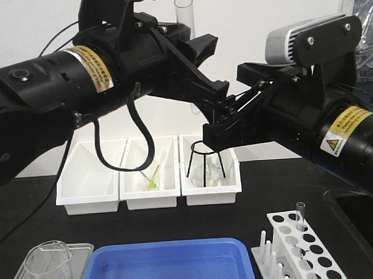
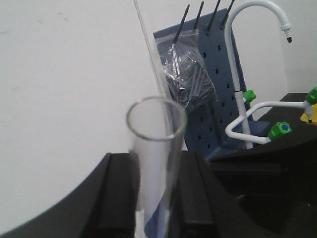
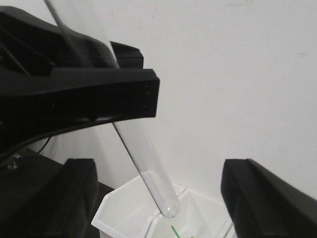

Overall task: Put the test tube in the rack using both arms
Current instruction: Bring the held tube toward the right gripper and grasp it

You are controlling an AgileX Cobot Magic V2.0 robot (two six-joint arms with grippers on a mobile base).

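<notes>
Found test tube (image 1: pixel 183 11) held aloft, near upright, rim up, well above the rack (image 1: pixel 303 246) and to its left in the front view. Noted left tool (image 2: pixel 157 193) clamped on the tube's midsection. Noted right tool (image 3: pixel 166 198) spread wide, fingers short of the tube's rounded bottom, not touching. Recorded second tube (image 1: pixel 301 213) standing in a far-end hole of the rack.

Two test tubes (image 1: pixel 183 11), three bins (image 1: pixel 90 204), one rack (image 1: pixel 303 246)

Black bench (image 1: pixel 28 216): three white bins (image 1: pixel 151 201) at 12, blue tray (image 1: pixel 167 245) at 6, steel tray (image 1: pixel 79 247) at 8, rack (image 1: pixel 293 237) at 4.
</notes>
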